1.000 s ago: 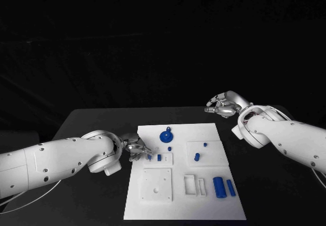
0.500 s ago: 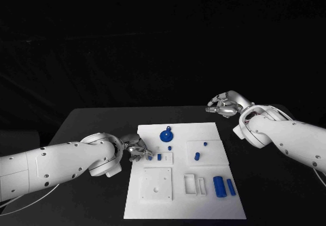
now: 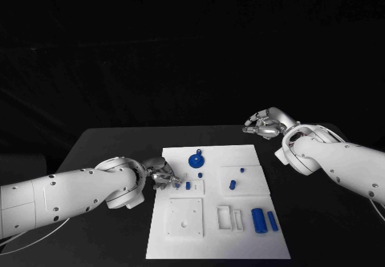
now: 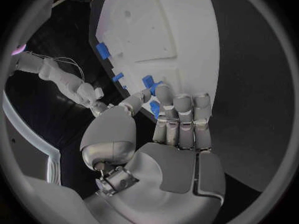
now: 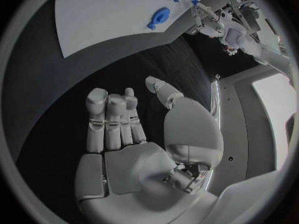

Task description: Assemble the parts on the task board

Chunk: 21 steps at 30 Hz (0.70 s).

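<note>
The white task board (image 3: 241, 245) lies in the middle of the black table. My left hand (image 3: 163, 176) sits at the board's left edge, thumb and a finger parted above a small blue part (image 4: 149, 81) on the board (image 4: 181, 30). A round blue part (image 3: 196, 161) lies at the far end, with small blue pegs (image 3: 231, 184) on the raised plates. A blue cylinder (image 3: 257, 219) and a blue bar (image 3: 272, 221) lie near the front right. My right hand (image 3: 267, 123) hangs in the air beyond the far right corner, holding nothing, its fingers (image 5: 109, 119) loosely bent.
A white square plate with a hole (image 3: 185, 218) and two narrow slots (image 3: 230, 218) sit on the near half of the board. Black table surface (image 3: 112, 144) surrounds the board on all sides. My right arm (image 3: 337, 161) crosses the table's right side.
My left forearm has shifted slightly; the left hand stays at the same spot on the board's edge. The right hand has not moved.
</note>
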Each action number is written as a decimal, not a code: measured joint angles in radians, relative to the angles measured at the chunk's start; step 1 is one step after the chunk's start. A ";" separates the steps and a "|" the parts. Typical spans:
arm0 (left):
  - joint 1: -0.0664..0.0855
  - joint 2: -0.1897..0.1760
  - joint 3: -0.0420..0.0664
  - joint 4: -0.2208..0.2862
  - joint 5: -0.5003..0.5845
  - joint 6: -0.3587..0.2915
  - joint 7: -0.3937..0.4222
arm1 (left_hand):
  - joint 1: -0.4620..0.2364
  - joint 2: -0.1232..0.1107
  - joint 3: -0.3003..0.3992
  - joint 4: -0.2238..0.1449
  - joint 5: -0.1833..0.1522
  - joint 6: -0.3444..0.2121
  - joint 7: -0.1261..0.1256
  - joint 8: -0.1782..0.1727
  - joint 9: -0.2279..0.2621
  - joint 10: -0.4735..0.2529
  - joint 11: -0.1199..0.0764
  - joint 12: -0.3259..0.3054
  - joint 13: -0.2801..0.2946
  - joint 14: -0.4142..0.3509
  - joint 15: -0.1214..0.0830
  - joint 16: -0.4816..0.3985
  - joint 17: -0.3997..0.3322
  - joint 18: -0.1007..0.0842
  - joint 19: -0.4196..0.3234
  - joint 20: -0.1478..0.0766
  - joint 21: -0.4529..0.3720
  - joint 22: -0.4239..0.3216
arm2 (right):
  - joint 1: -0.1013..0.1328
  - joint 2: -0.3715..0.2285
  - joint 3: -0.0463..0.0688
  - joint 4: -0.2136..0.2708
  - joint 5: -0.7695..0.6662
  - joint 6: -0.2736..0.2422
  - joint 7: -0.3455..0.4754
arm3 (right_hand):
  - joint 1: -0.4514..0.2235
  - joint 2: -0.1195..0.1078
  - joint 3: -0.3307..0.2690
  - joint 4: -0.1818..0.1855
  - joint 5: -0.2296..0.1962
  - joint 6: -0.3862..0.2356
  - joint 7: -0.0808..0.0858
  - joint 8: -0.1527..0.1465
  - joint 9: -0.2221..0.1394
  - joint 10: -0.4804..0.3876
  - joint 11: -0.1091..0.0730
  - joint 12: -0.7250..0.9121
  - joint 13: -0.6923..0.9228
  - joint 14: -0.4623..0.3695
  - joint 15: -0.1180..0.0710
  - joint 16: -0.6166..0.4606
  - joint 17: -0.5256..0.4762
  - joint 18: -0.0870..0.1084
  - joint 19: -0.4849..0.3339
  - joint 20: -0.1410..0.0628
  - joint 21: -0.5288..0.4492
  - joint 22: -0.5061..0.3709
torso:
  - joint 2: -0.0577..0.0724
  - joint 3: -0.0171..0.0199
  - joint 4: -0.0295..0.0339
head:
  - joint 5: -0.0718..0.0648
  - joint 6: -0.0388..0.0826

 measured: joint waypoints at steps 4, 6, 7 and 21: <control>0.000 0.001 0.000 0.001 -0.014 0.016 -0.013 | 0.005 -0.005 0.001 0.001 -0.002 0.000 0.000 -0.005 0.000 0.000 0.000 -0.005 0.000 0.000 0.000 0.000 0.000 0.000 0.000 0.000 0.000 0.000 | 0.000 -0.001 0.000 0.000 0.000 0.000 0.000 | 0.000 0.000 0.000 0.000 0.000 0.000 0.000 0.000 0.000 0.000 0.000 0.000 0.000 0.000 0.000 0.000 0.000 0.000 0.000 0.000 0.000 0.000 | 0.000 -0.0003 -0.0001 | -0.001 -0.001; 0.000 0.001 -0.001 0.001 -0.021 0.028 -0.023 | 0.005 -0.005 0.001 0.001 -0.002 0.000 0.000 -0.007 0.001 0.000 0.000 -0.005 0.000 0.000 0.000 0.000 0.000 0.000 0.000 0.000 0.000 0.000 | 0.000 -0.001 0.000 0.000 0.001 0.001 0.000 | 0.000 0.000 0.000 0.000 0.000 0.000 0.000 0.000 0.000 0.000 0.000 0.000 0.000 0.000 0.000 0.000 0.000 0.000 0.000 0.000 0.000 0.000 | 0.000 -0.0003 0.0000 | -0.001 -0.001; 0.000 0.002 0.000 0.002 -0.023 0.032 -0.027 | 0.005 -0.005 0.001 0.001 -0.002 -0.002 0.001 -0.008 0.001 0.000 0.000 -0.005 0.000 0.000 0.000 0.000 0.000 0.000 0.000 0.000 0.000 0.000 | 0.000 -0.001 0.000 0.000 0.001 0.001 0.000 | 0.000 0.000 0.000 0.000 0.000 0.000 0.000 0.000 0.000 0.000 0.000 0.000 0.000 0.000 0.000 0.000 0.000 0.000 0.000 0.000 0.000 0.000 | 0.000 -0.0004 0.0000 | -0.001 -0.002; 0.007 0.003 -0.018 0.007 -0.061 0.021 -0.018 | 0.014 -0.014 0.007 0.007 -0.010 -0.003 0.008 -0.015 0.019 0.025 -0.018 -0.005 0.000 0.023 -0.016 -0.004 -0.002 0.000 0.000 0.000 -0.004 0.000 | -0.001 -0.004 0.000 0.002 0.002 0.002 0.001 | -0.004 0.004 -0.003 0.003 0.000 0.002 0.001 0.000 0.001 0.000 0.000 0.000 0.000 0.000 0.000 0.000 0.001 0.000 0.000 0.000 0.000 0.001 | 0.000 0.0002 0.0001 | 0.000 -0.004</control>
